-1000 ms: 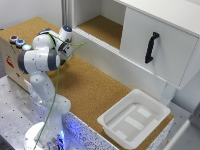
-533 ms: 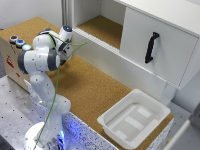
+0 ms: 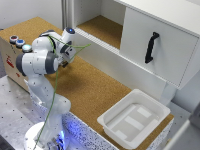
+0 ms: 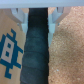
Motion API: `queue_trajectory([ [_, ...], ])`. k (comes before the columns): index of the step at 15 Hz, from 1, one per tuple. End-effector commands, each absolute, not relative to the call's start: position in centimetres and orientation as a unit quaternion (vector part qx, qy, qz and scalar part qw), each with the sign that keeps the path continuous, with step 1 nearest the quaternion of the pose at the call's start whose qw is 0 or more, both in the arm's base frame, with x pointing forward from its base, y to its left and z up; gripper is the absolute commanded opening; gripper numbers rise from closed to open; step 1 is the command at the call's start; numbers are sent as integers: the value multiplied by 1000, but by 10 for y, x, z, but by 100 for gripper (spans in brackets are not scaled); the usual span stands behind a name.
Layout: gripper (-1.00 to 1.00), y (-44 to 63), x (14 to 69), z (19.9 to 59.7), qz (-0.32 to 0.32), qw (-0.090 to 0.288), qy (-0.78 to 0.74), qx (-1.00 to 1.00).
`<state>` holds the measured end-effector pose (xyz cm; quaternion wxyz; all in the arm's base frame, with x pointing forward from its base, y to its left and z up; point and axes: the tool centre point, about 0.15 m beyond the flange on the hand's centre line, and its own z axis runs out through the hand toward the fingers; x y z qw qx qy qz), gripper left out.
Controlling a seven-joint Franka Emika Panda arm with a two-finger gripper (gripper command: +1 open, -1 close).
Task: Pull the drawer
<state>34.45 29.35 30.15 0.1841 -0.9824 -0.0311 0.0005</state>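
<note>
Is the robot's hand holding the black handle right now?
No, the gripper hangs over the cork floor at the exterior view's left, far from the black handle on the white drawer front.

Cork tabletop rough, matt; white bin smooth plastic; drawer matt.

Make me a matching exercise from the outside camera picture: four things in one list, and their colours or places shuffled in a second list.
Things:
1. drawer handle
2. tray
3. cork surface
4. buttons

Descriptions:
A. brown, speckled
B. white, at the cork's near corner
C. black, on the white drawer front
D. on the box at the exterior view's left

Pairs: 1-C, 2-B, 3-A, 4-D
</note>
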Motion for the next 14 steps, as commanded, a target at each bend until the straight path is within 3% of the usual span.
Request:
queue_trajectory([
  [1, -100, 253, 339, 236, 2, 242, -41, -969],
  [14, -100, 208, 338, 227, 9, 222, -19, -975],
])
